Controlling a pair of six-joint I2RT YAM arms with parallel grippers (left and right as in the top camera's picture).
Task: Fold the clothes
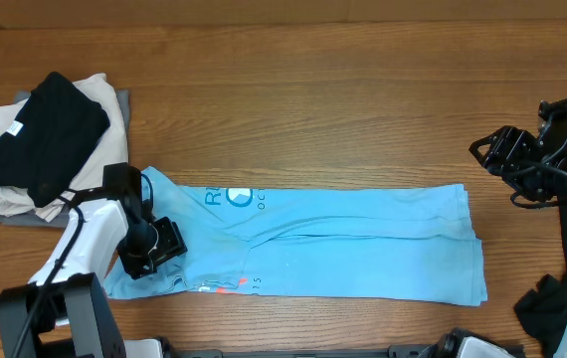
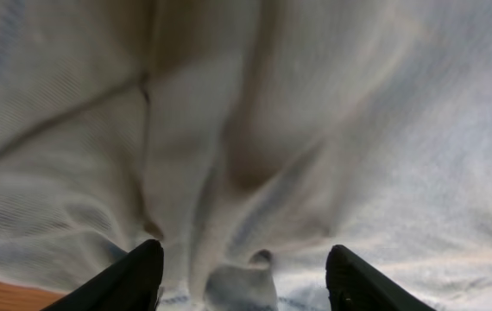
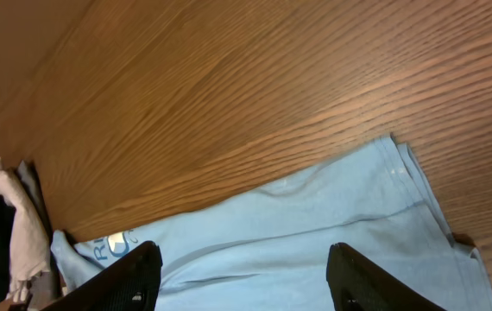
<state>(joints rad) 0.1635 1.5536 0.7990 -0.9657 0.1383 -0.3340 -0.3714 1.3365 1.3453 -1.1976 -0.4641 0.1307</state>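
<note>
The left gripper (image 1: 157, 249) sits low over the blue shirt (image 1: 363, 244). Its two fingers are apart, with cloth spread right beneath them and a small ridge of fabric rising in the gap, not pinched. The shirt lies as a long flat band across the table (image 1: 313, 89), and this gripper is over the end that carries the lettering. To fold well from here, I judge the fingers should close on every layer at that end, not only the top one. They should then lift just enough to carry it over toward the far end without dragging the rest. The right gripper (image 1: 484, 151), fingers also apart and holding nothing, hovers over bare wood just past the band's other end and could pin it. A pile of clothes (image 1: 40, 139) lies near the left gripper's outer side, so swing away from it; beyond the band's far long edge the wood is open.
</note>
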